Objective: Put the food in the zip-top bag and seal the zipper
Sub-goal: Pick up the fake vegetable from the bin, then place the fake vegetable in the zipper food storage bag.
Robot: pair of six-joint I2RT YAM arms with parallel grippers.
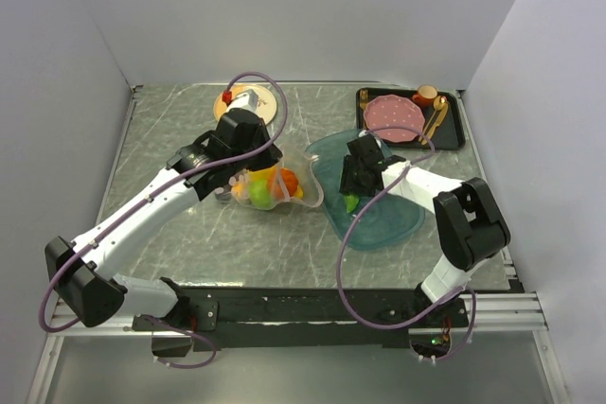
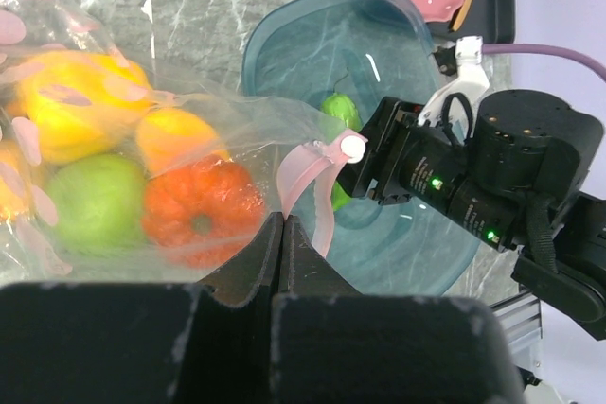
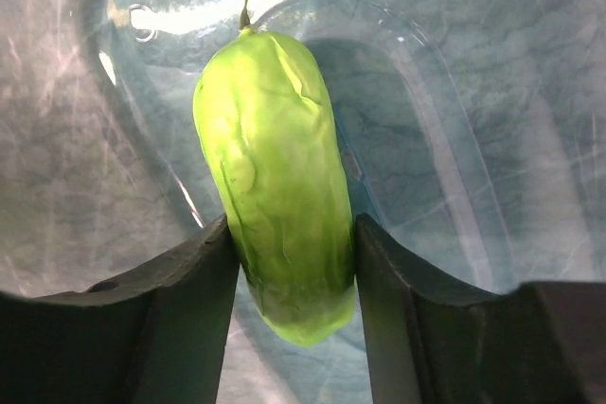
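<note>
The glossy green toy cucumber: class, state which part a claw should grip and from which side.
Probably across its narrow middle, from above: the glossy green toy cucumber is long and rounded, so its short width fits the grip. The right claw holds it so.

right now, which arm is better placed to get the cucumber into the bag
Right. The right gripper holds the cucumber over the teal tray, next to the zip-top bag. The left gripper is shut on the bag's edge, so it is likely busy.
</note>
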